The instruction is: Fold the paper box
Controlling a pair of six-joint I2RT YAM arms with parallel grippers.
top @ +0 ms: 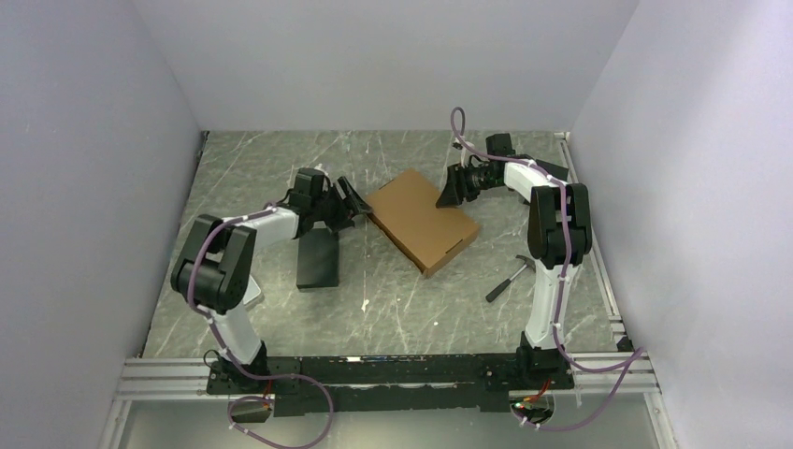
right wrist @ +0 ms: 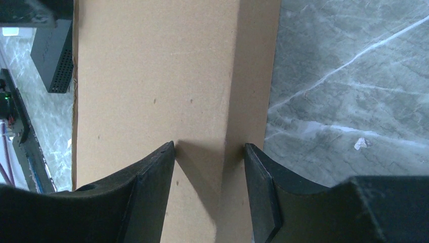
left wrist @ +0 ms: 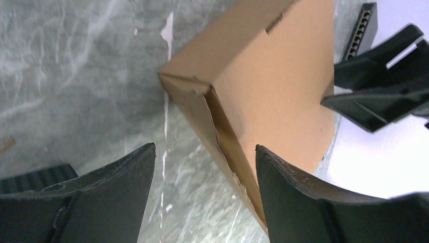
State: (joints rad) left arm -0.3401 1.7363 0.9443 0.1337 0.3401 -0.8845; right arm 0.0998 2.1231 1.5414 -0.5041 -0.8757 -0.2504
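Nearest, the left gripper (left wrist: 205, 152) stands wide at the gaping left corner of the paper box (top: 423, 220), which lies mid-table. The right gripper (right wrist: 210, 147), half-spread, straddles its far right edge. Pushing that corner unpinned could skid the box or crush it.

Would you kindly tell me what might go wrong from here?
The paper box shows a gaping, ragged seam at the corner ahead of the open left jaws; closing there may crush or tear it. The right jaws straddle a top edge, so a push could slide the box toward the black block.
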